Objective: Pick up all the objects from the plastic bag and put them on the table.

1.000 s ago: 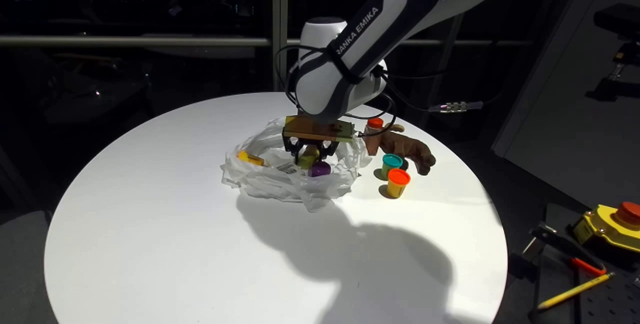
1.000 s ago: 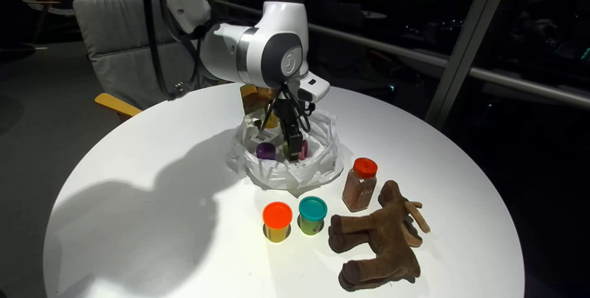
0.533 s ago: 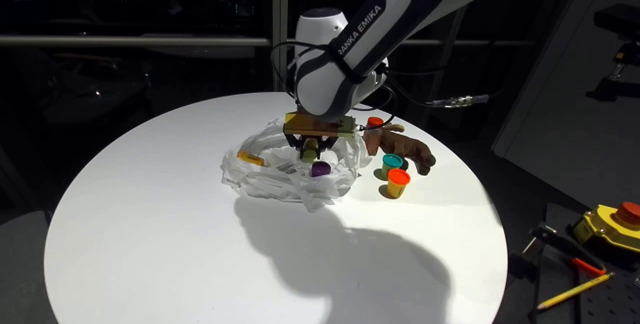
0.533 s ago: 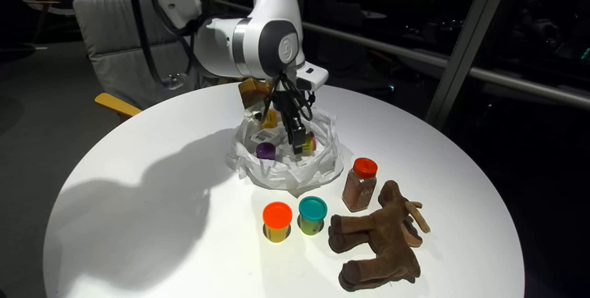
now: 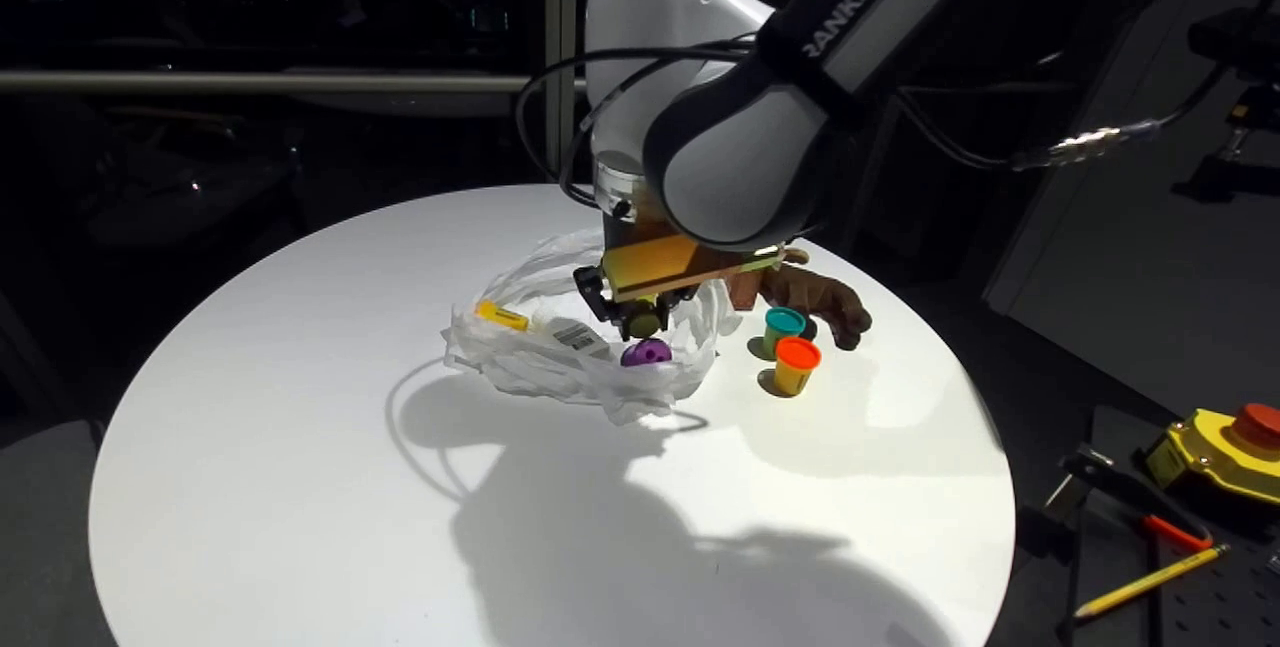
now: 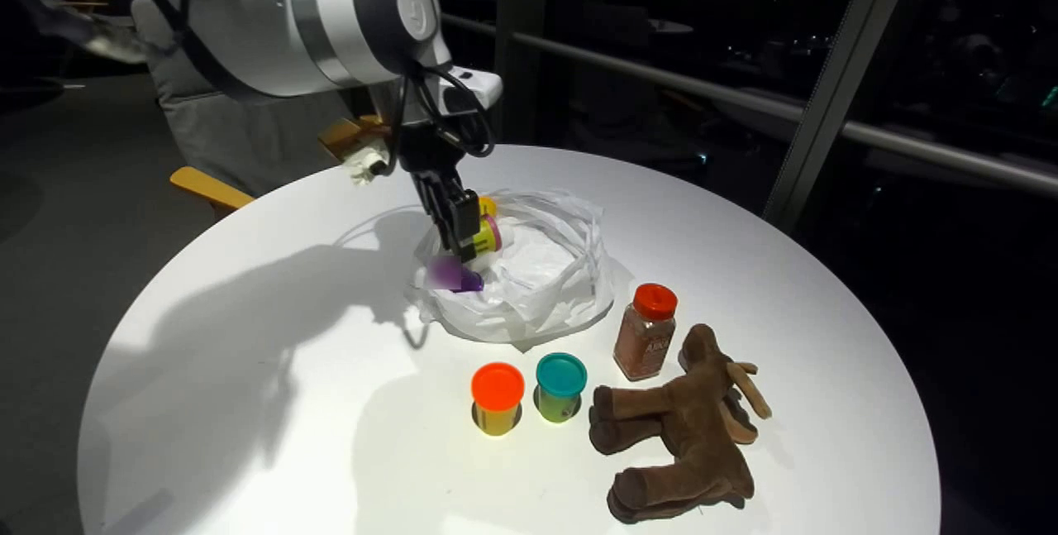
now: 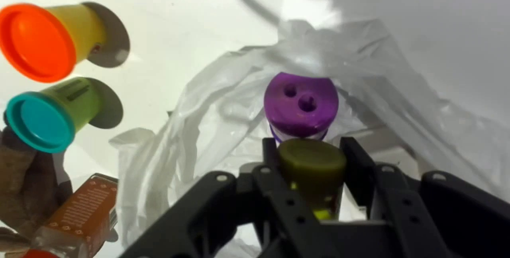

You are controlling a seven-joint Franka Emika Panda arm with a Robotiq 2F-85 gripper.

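My gripper (image 7: 308, 146) is shut on a yellow can with a pink lid (image 6: 488, 236), held tilted on its side. Its dark olive base (image 7: 312, 160) faces out between the fingers in the wrist view. The can is over the white plastic bag (image 6: 570, 287). Just beyond it in the bag is a purple-topped object with two holes (image 7: 301, 104); it also shows in an exterior view (image 5: 647, 353). I cannot tell whether the can touches it. A yellow tube-like object (image 5: 502, 315) and a white box with a barcode (image 5: 578, 337) also lie in the bag.
On the table (image 6: 248, 469) beside the bag stand an orange-lidded can (image 6: 498, 394), a teal-lidded can (image 6: 561, 386) and a red-capped bottle (image 6: 646, 332). A brown plush moose (image 6: 698, 436) lies near them. The bag's crumpled rim stands up around its contents.
My gripper has lifted the yellow can from the bag floor and carried it toward the purple-topped object. That object has shifted and tipped, so its holes now show.
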